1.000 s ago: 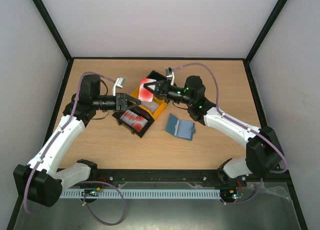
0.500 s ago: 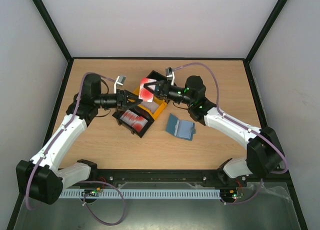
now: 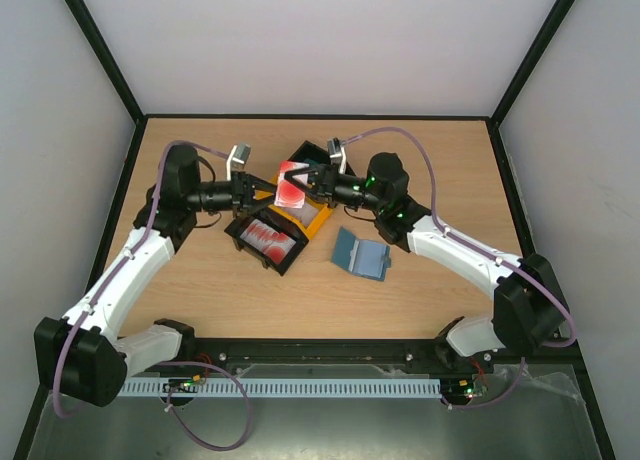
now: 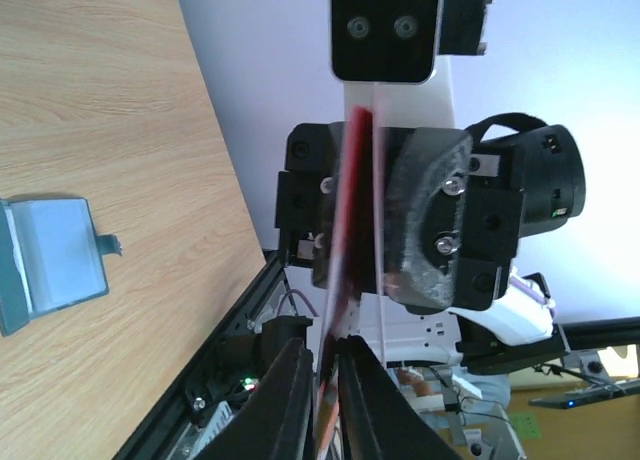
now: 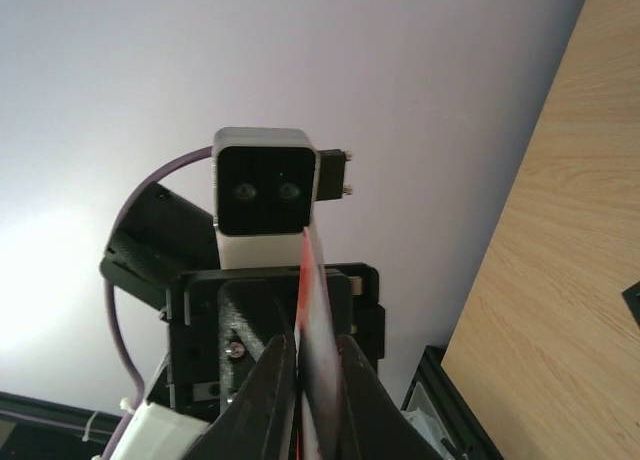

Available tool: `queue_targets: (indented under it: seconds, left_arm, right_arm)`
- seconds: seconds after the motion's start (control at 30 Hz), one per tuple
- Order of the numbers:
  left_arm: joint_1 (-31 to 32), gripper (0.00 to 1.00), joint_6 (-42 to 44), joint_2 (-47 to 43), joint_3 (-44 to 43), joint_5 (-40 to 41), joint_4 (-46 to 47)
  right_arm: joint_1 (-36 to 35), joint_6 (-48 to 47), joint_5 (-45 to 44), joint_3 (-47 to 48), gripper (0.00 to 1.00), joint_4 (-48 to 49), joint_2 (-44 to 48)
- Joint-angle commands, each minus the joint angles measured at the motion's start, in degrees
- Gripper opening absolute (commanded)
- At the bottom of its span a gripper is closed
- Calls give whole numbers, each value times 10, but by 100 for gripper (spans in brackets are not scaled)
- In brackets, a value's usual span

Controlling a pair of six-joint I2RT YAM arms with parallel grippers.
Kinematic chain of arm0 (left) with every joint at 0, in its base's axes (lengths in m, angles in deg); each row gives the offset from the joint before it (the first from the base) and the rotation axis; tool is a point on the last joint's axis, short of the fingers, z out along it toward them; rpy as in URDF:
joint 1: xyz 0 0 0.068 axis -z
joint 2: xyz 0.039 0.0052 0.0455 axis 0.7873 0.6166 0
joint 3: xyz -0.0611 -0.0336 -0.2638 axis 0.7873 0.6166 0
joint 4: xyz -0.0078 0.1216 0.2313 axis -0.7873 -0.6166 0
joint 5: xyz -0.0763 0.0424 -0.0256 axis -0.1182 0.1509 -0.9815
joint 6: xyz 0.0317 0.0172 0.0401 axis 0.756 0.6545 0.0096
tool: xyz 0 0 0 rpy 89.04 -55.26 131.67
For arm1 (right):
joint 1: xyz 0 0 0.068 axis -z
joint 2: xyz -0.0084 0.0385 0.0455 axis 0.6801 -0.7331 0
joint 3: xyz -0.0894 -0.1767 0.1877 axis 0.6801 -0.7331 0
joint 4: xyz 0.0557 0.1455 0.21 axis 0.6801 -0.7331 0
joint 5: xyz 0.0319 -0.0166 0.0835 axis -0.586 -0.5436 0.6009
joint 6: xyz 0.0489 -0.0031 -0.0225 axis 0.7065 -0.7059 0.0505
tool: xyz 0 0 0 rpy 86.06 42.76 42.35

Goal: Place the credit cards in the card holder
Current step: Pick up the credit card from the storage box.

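a: what fills the top view?
b: the table [image 3: 450,160], wood from edge to edge. the left arm [image 3: 130,265] rises from the lower left and the right arm [image 3: 460,252] from the lower right. they meet above the middle of the frame.

a: and under them?
b: a black tray [image 3: 282,269] just left of centre with red-and-white cards [image 3: 268,238] lying in it. a yellow tray [image 3: 318,218] touches its upper right side.

a: where is the holder?
b: the holder [image 3: 360,253] lies open and flat on the wood, right of the trays and apart from them. in the left wrist view it sits at the left edge [image 4: 55,260], tab pointing right.

a: any card in the air?
b: at least two cards, red and white, held up over the yellow tray between the two arms. both wrist views see them edge-on [image 4: 343,230] [image 5: 312,300].

a: the left gripper?
b: the left gripper [image 3: 268,187] has its jaws narrow, closed on the cards' left edge; its fingers [image 4: 290,390] hug the cards at the bottom of its own view.

a: the right gripper?
b: the right gripper [image 3: 308,180] is also narrow, at the cards' right edge, fingers [image 5: 275,375] slightly loosened around them.
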Motion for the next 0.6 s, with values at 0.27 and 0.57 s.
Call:
queue_targets:
  seconds: [0.27,0.57]
  left_arm:
    - [-50,2,-37,-12,0,21,5]
    - [-115,3,14,-27,-6,37,-63]
  right_arm:
    - [4,12,-20,-58,8,14,16]
    - [28,1,-48,-97,2,-7,51]
